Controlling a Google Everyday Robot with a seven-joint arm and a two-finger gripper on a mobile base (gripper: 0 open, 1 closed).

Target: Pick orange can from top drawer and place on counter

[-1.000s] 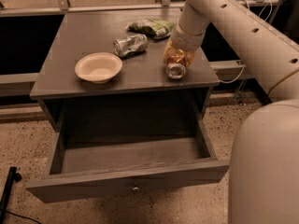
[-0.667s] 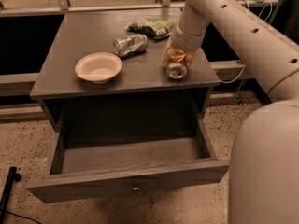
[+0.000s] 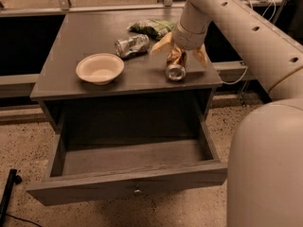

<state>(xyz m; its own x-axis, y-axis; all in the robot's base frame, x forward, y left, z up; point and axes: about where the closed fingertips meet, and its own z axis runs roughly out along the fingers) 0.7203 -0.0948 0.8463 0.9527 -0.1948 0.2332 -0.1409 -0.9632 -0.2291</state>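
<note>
The orange can lies on its side on the counter near the right front corner, its silver end towards the camera. My gripper is right above it and open, with one finger to the can's left and the other to its right, apart from the can. The top drawer is pulled out below the counter. Its inside shows nothing in it, and its small round knob is on the front panel.
On the counter are a white bowl at the left, a crushed silver-green can lying in the middle, and a green bag at the back. My pale arm and body fill the right side.
The fingers have spread further apart above the orange can, which still lies on the counter. The arm has hardly moved.
</note>
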